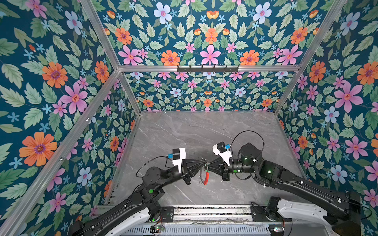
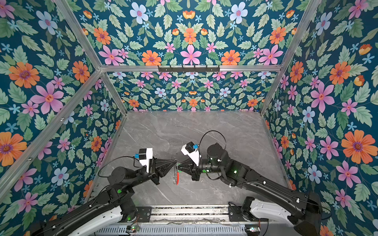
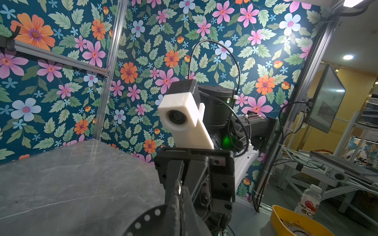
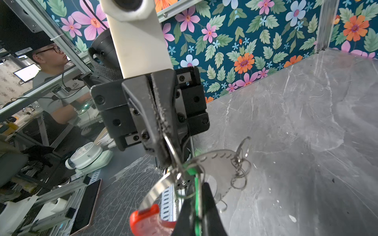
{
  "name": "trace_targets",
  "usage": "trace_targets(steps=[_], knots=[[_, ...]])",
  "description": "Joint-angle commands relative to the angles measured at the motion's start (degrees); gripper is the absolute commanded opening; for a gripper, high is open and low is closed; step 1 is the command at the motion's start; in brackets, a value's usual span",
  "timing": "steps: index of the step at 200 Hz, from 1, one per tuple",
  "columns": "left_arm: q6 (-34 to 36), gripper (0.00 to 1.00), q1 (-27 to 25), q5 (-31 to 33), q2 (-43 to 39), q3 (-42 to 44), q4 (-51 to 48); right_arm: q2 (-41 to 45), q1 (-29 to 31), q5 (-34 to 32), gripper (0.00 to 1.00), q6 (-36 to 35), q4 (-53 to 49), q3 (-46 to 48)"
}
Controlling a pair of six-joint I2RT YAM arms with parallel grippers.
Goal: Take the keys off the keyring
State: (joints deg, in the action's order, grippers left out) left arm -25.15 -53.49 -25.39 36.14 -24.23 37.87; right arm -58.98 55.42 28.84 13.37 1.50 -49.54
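Overhead, grey marble-look bench [image 1: 204, 126], white-veined and glossy, closed in at the back and both sides by teal floral wallpaper [image 1: 61, 85]: pink, orange and pale blue blooms among green leaves. Framed with aluminium struts [image 1: 96, 102] at the corners and across the back. Fixed to that back crossbar, a black hook rail [image 1: 207, 69]. Along the near edge, a metal rail [image 1: 210, 211] carrying both arm bases.

Over the near middle of the bench, in both top views, left tool [image 1: 204, 161] and right tool [image 1: 208, 164] tip to tip, just beside each other. Hanging below those tips: keyring [image 1: 203, 175], red segment [image 1: 206, 178] along its lower part.

Closer, from the right wrist view: left tool's jaws clamped tight on a thin silver wire of the keyring. Right tool pinched shut on green-tagged key [image 4: 192, 170], green strip running down between its fingers [image 4: 210, 214]. Bunched at the grey rim, small silver loops [image 4: 241, 163]. Behind, fine scratches, pale veins and a few white specks [image 4: 293, 218] on the bench.

Past the open side, a person in glasses [image 4: 50, 56]. From the left wrist view, a monitor [image 3: 325, 100], yellow bowl [image 3: 290, 223], plastic bottle [image 3: 309, 201] and a lit ceiling lamp [image 3: 347, 57].
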Motion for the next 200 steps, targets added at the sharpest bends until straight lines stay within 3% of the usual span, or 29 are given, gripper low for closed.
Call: trace_targets(steps=[1,14,43,74,152,200], knots=[[0.98,0.0,0.07,-1.85,1.04,-0.74,15.4,0.37,0.04,-3.53,0.0,2.52,-2.45,0.58],[0.68,0.0,0.09,-3.3,2.55,-1.38,14.75,1.13,0.02,-3.04,0.0,1.87,-4.95,-0.63],[-0.76,0.0,0.0,-6.35,4.11,-2.21,12.66,4.84,-0.05,-4.86,0.34,-1.49,-16.43,-5.76],[-2.39,0.0,0.08,-7.67,3.5,-2.12,11.7,9.23,-0.07,-4.93,0.5,-4.0,-21.63,-10.73],[-5.6,0.0,0.02,-10.85,5.12,-2.41,16.0,6.04,-0.07,2.52,0.57,-3.86,-7.3,-11.49],[-5.09,0.0,-0.02,-9.47,4.49,-1.53,15.9,4.24,-0.06,5.88,0.42,-1.35,-4.13,-9.69]])
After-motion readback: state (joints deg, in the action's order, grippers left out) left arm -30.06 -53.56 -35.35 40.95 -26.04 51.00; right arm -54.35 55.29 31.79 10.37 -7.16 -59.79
